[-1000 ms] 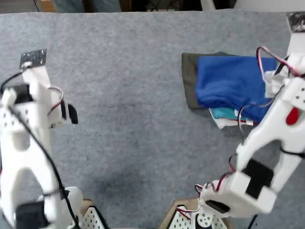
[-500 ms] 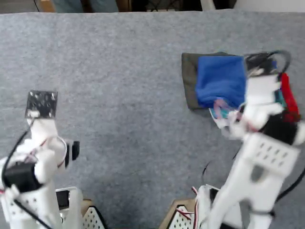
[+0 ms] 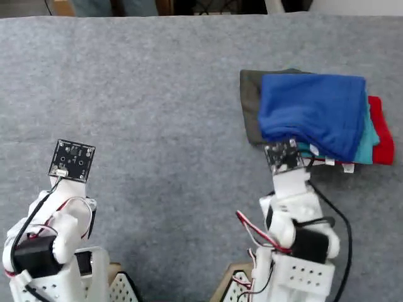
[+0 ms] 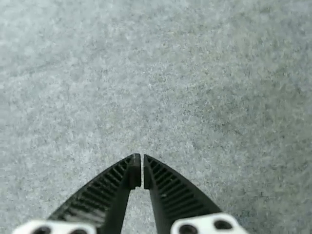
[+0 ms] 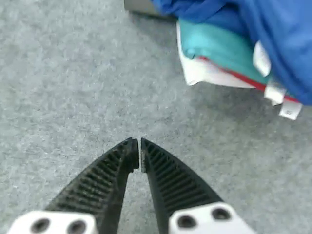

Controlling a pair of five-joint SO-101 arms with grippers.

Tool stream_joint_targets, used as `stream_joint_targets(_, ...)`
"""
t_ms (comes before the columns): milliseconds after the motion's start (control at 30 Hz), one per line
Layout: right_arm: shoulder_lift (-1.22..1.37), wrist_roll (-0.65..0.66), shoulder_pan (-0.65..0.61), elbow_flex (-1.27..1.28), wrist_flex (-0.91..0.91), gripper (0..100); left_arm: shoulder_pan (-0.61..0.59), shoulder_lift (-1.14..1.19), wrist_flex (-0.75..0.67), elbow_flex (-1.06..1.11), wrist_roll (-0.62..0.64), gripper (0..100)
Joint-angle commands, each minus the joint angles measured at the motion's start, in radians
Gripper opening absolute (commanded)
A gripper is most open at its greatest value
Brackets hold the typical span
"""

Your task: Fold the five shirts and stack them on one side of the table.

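the stack point(image 3: 315, 116) of folded shirts lies on the grey table point(image 3: 157, 94). the blue shirt point(image 3: 312, 113) is on top of the stack and covers most of it. under it the teal shirt point(image 3: 373, 135) shows as a strip along the stack's outer side, and the red shirt point(image 3: 381, 129) sticks out past the teal one on that same side. the olive shirt point(image 3: 250, 104) is at the bottom and juts out on the opposite side of the stack. a white shirt point(image 5: 202, 73) peeks from the stack's near edge, below the teal one, with small white labels point(image 5: 275, 92) hanging over that edge.

the right arm point(image 3: 293, 220) stands near the stack's near edge, with its wrist end just beside the blue shirt's corner. the right gripper point(image 5: 137, 153) is over bare table near the white shirt, apart from the stack, its two ribbed fingers pressed together at the tips.

the left arm point(image 3: 56, 233) is well apart from the stack, on the olive shirt's side. the left gripper point(image 4: 137, 170) is over bare table, its fingers together at the tips as well.
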Motion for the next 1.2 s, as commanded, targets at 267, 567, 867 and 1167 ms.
stream_joint_targets(267,-0.282,-0.002,-0.005,0.237,-0.025,1.5,-0.001,-0.003,-0.133,0.082,-0.015,5)
stream_joint_targets(567,-0.371,-0.121,-0.009,0.375,-0.051,1.5,-0.002,-0.003,-0.285,0.312,-0.014,4)
stream_joint_targets(867,-0.371,-0.210,-0.005,0.386,-0.054,1.5,-0.002,-0.003,-0.474,0.565,-0.015,4)
stream_joint_targets(1167,-0.371,-0.207,-0.006,0.386,-0.054,1.5,-0.002,-0.003,-0.586,0.704,-0.014,4)
